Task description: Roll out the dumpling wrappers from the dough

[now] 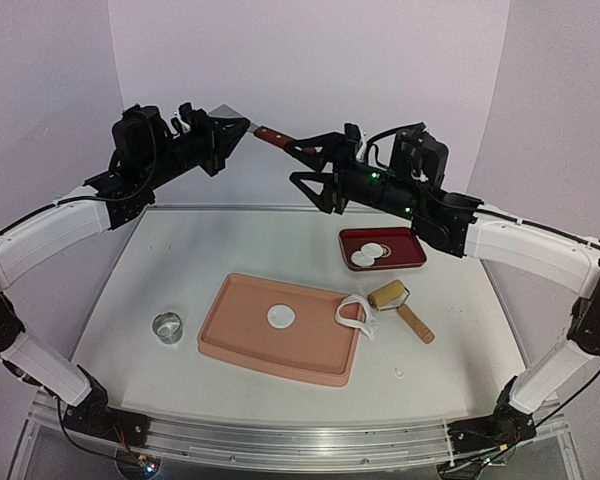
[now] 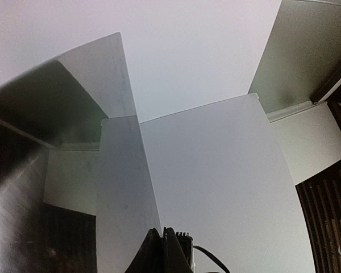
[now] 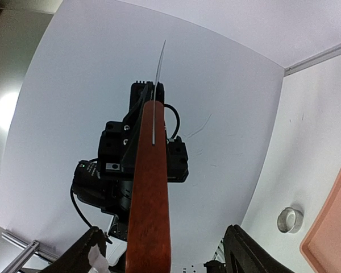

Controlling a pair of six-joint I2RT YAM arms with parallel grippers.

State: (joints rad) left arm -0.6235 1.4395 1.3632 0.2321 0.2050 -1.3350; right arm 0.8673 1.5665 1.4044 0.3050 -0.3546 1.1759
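The left gripper (image 2: 163,247) is pinched shut on the flat steel blade (image 2: 125,187) of a knife, held high over the far edge of the table (image 1: 180,250). The right gripper (image 1: 298,162) stands apart, one finger on each side of the handle (image 3: 150,199), and does not appear to touch it.

The hand-over looks like the weak point. The blade is thin, smooth and slick, so it could pivot or slide in the pads if the right jaws close off-centre on the rounded, glossy red-brown wood. If the left lets go too soon, the knife would likely drop to the table.

One wrapper (image 1: 281,317), a thin matte white disc, lies at the middle of the pink board (image 1: 240,320). Two more sit in the red tray (image 1: 405,262) near the table's far right. The dough (image 1: 355,315), a soft white holed strip, drapes over the board's right edge, beside a wooden rolling pin (image 1: 390,296). A shiny metal ring (image 1: 167,326) stands off the board's left edge.
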